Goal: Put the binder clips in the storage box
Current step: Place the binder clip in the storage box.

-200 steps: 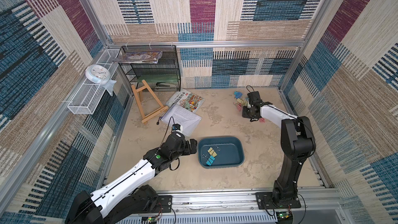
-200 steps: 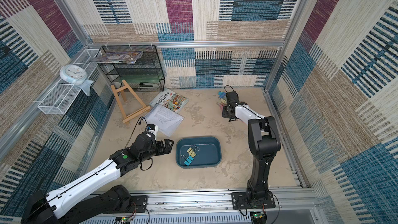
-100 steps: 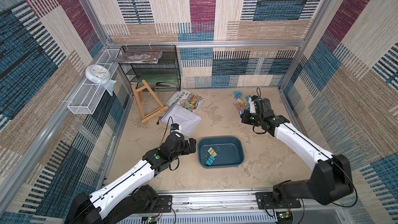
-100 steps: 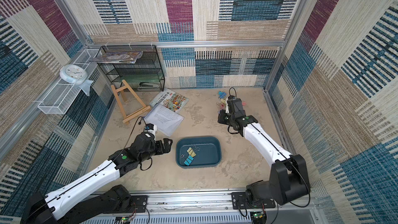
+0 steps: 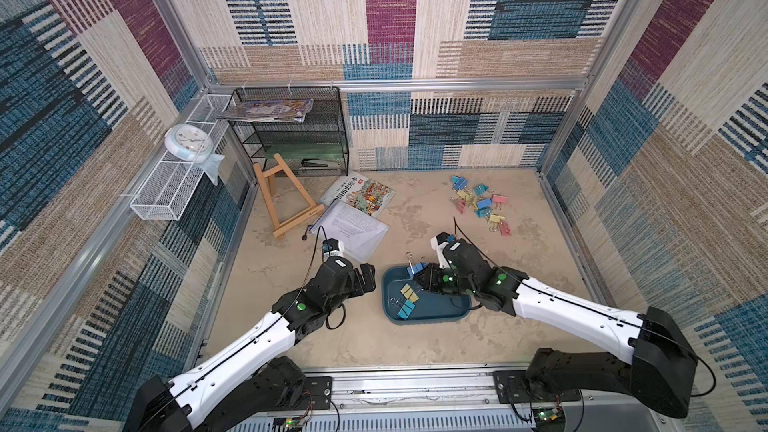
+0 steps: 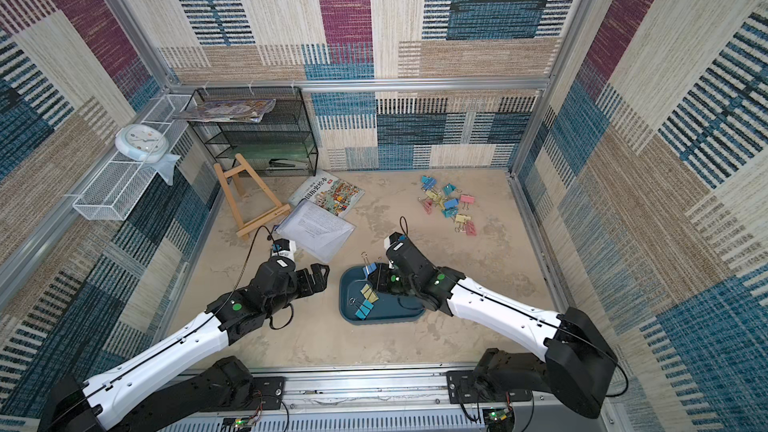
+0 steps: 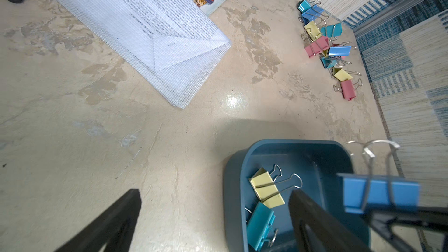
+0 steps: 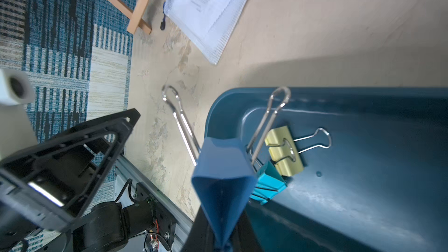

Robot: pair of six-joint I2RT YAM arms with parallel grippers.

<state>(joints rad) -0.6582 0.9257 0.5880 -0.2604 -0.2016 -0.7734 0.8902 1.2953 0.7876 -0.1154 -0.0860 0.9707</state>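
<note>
A blue clip is pinched by the right gripper over the box, which is set on a mottled beige floor. Loose clips are heaped near the patchwork walls. The left gripper is held spread.

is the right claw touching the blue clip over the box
Touching. The right wrist view shows the right claw shut on the narrow end of the blue binder clip, holding it over the rim of the storage box.
</note>
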